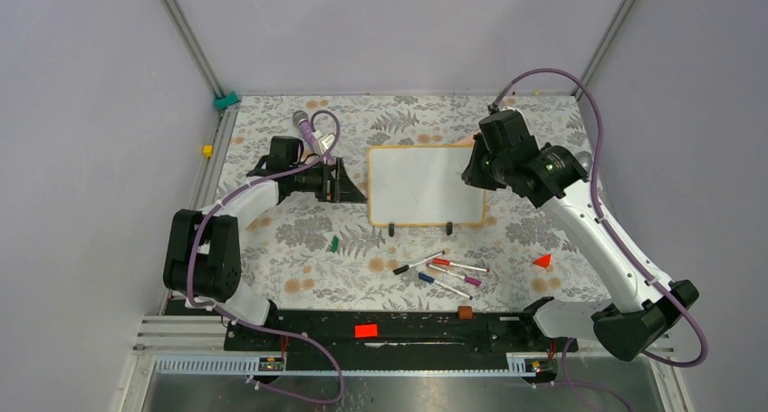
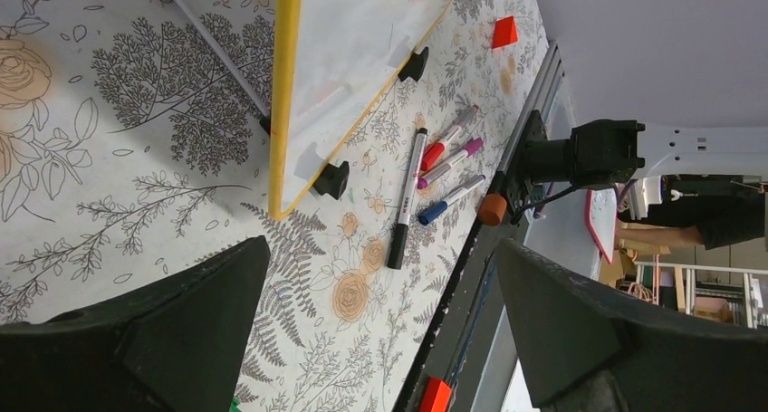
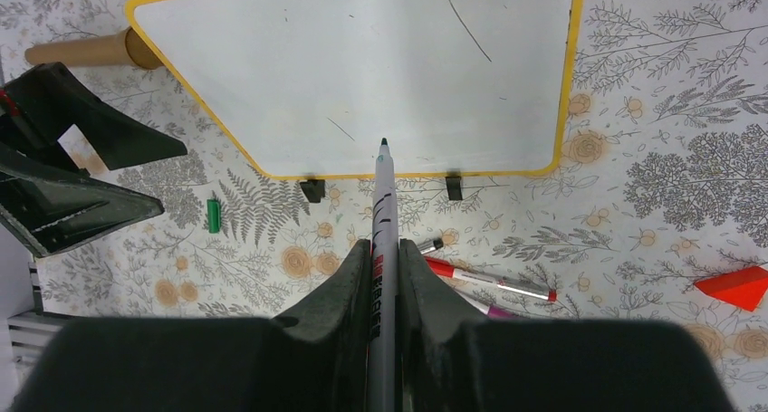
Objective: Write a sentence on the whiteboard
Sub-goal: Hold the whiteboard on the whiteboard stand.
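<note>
The whiteboard (image 1: 426, 184) stands propped up mid-table, with a tan frame and black clip feet. It also shows in the left wrist view (image 2: 344, 50) and the right wrist view (image 3: 362, 68). Its surface is blank apart from a few faint thin strokes; no green sentence shows. My right gripper (image 1: 475, 172) (image 3: 385, 246) is at the board's right end, shut on a grey uncapped marker (image 3: 384, 186). The marker's dark tip points over the board near its front frame; I cannot tell whether it touches. My left gripper (image 1: 347, 182) (image 2: 382, 249) is open and empty beside the board's left edge.
Several capped markers (image 1: 444, 272) (image 2: 444, 158) (image 3: 489, 281) lie in front of the board. A green cap (image 1: 334, 243) (image 3: 214, 215) lies front left. A red wedge (image 1: 542, 261) (image 3: 738, 285) sits front right. A cardboard tube (image 3: 81, 48) lies by a board corner.
</note>
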You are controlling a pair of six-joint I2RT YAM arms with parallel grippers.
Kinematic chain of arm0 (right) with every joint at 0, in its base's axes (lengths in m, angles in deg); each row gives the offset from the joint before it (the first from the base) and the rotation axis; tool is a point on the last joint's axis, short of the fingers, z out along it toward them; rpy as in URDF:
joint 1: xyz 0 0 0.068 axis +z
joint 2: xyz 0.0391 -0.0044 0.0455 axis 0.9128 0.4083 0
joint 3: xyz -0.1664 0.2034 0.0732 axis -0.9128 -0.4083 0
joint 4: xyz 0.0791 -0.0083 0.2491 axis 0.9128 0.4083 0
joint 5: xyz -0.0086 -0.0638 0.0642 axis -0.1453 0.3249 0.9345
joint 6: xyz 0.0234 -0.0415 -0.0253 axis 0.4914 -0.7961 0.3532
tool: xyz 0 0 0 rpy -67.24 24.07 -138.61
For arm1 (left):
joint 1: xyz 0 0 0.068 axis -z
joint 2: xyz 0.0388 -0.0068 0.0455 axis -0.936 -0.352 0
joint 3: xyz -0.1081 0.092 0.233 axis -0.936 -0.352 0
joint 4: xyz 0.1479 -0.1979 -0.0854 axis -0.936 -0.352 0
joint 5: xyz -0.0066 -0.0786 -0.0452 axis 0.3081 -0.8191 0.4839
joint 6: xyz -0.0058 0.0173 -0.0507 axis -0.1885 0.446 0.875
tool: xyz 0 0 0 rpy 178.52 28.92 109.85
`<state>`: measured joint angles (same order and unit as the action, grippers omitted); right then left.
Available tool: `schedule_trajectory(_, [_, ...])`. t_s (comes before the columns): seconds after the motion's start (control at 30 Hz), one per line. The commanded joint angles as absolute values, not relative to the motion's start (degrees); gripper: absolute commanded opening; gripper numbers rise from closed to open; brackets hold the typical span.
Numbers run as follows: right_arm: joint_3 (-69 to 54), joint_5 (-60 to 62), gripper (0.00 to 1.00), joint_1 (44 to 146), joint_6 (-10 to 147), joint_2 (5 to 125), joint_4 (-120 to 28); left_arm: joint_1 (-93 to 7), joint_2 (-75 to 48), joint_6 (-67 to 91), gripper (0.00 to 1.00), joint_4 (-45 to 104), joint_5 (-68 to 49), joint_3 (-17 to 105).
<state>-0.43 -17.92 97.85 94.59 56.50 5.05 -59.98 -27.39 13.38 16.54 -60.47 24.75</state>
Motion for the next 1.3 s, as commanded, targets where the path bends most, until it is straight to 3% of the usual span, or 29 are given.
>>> schedule_trajectory(0.0, [2.5, -17.4, 0.0, 97.9, 95.3, 56.7, 5.2, -60.5, -26.2, 15.9, 0.99, 22.3, -62.4, 23.8])
schedule_trajectory(0.53, [5.3, -17.5, 0.0, 97.9, 94.0, 57.9, 5.6, -61.7, -30.1, 24.1, 0.99, 32.0, -66.1, 21.6])
schedule_trajectory(0.93, [7.9, -16.7, 0.0, 97.9, 90.9, 59.2, 5.6, -61.9, -25.7, 47.2, 0.99, 87.0, -62.3, 0.2])
schedule_trajectory(1.07, [8.5, -16.7, 0.0, 97.8, 90.6, 59.3, 5.5, -61.9, -31.7, 49.7, 0.85, 101.8, -68.5, 1.1])
schedule_trajectory(1.13, [8.6, -16.8, 0.0, 97.9, 90.4, 59.3, 5.3, -62.2, -35.8, 53.8, 0.83, 110.6, -69.6, 1.2])
schedule_trajectory(1.27, [8.5, -16.7, 0.0, 97.9, 89.7, 59.3, 5.2, -62.6, -38.2, 54.7, 0.81, 111.5, -67.4, 0.7])
